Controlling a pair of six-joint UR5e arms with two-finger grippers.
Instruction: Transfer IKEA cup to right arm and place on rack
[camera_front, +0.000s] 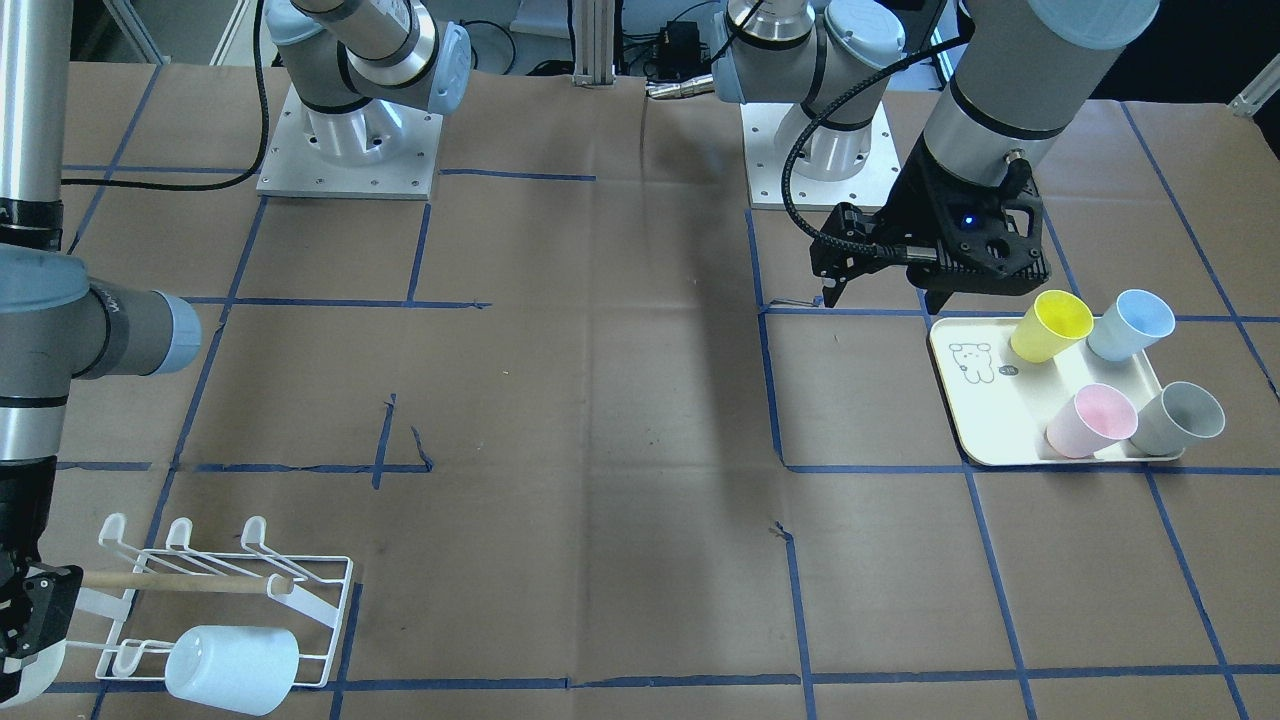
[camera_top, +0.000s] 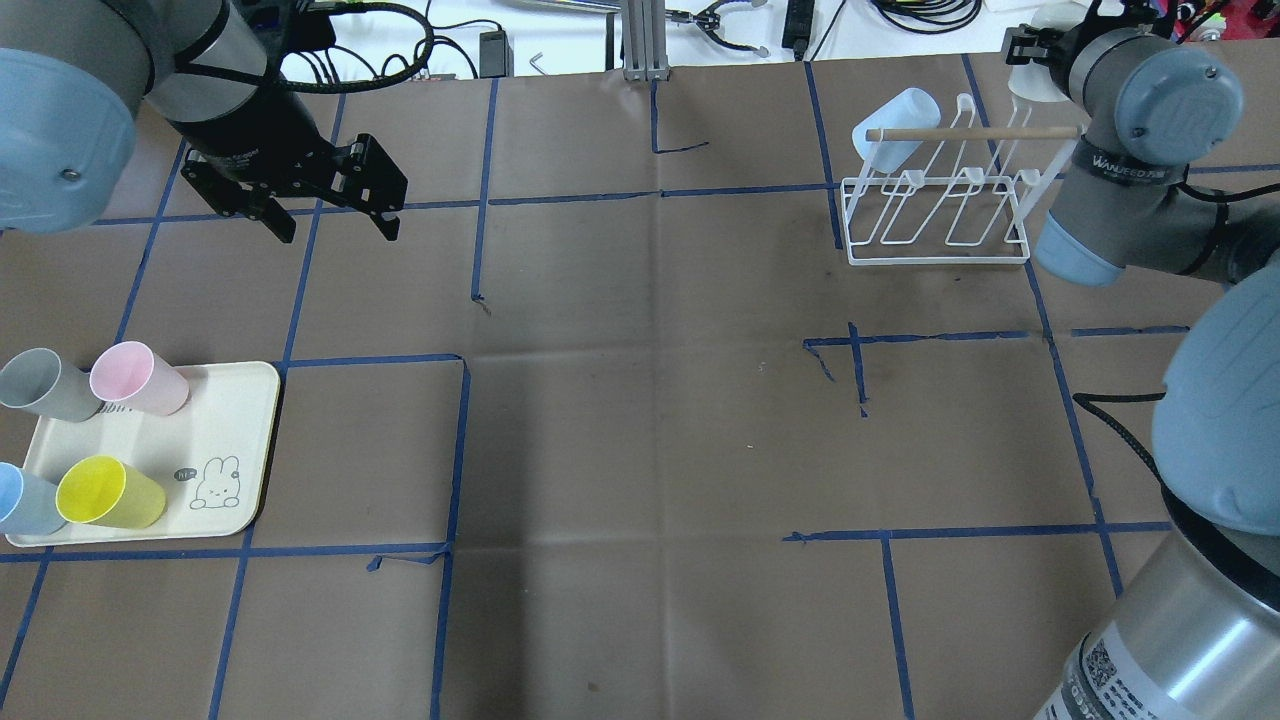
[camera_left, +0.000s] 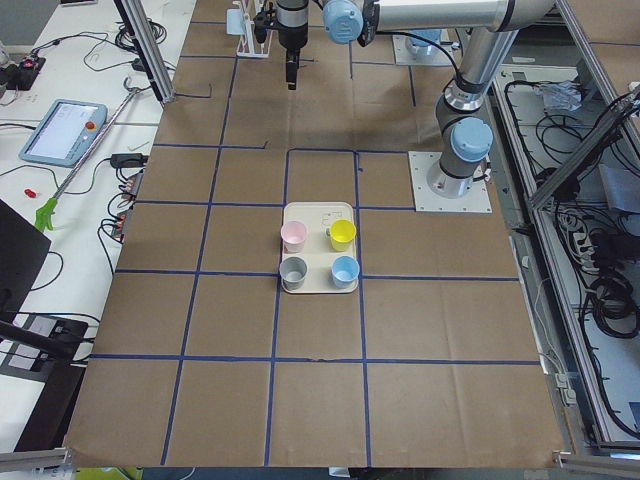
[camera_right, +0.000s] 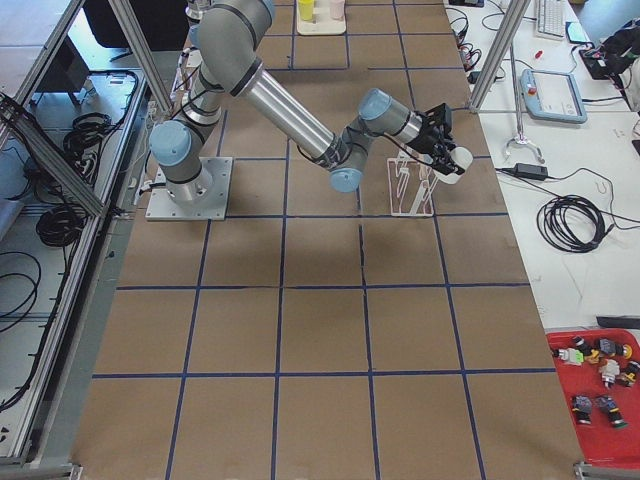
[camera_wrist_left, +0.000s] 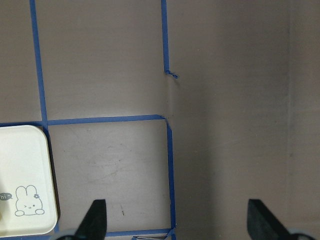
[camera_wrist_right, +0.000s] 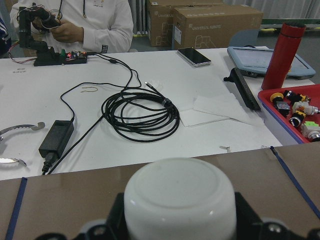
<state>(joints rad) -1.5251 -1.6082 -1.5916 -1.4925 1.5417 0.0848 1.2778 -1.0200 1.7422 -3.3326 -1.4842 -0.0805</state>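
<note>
My right gripper (camera_top: 1035, 62) is shut on a white IKEA cup (camera_top: 1026, 84) and holds it at the right end of the white wire rack (camera_top: 940, 235), close to the wooden dowel (camera_top: 975, 132). The right wrist view shows the cup's base (camera_wrist_right: 180, 195) between the fingers. A white cup (camera_top: 895, 125) hangs on the rack's left end prong and also shows in the front view (camera_front: 232, 668). My left gripper (camera_top: 330, 215) is open and empty, above bare table beyond the cream tray (camera_top: 235, 430). Its fingertips (camera_wrist_left: 95, 220) stand wide apart.
The cream tray holds several cups: yellow (camera_top: 105, 492), pink (camera_top: 135, 378), grey (camera_top: 40, 385) and blue (camera_top: 20, 500). Beyond the table's far edge lie cables (camera_wrist_right: 140, 112) and a red bottle (camera_wrist_right: 282, 55), and a person (camera_wrist_right: 75, 22) sits there.
</note>
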